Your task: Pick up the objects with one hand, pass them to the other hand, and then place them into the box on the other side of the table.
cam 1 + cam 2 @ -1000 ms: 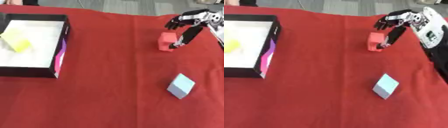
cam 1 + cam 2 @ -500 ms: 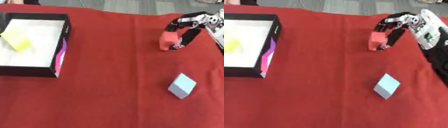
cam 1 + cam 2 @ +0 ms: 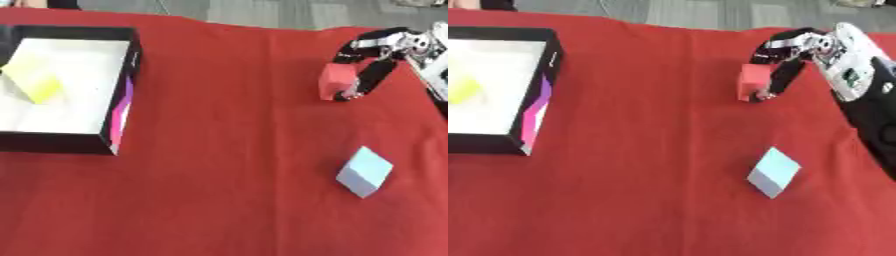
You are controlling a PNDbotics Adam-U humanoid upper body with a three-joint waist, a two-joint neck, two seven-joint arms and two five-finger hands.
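A red block (image 3: 335,81) stands on the red cloth at the upper right. My right hand (image 3: 791,50) comes in from the right and curls round it, fingers behind it and thumb down its right side. A pale blue block (image 3: 364,171) lies alone lower right, apart from the hand. At the left sits a black box with a white floor (image 3: 79,85), and a yellow block (image 3: 33,82) lies inside it. My left hand shows in no view.
The red cloth (image 3: 219,150) covers the whole table. A grey floor runs along the far edge. The box has a pink and purple stripe (image 3: 122,112) on its right wall.
The red block has stayed in place and my right hand has moved slightly down. The other blocks have kept their places.
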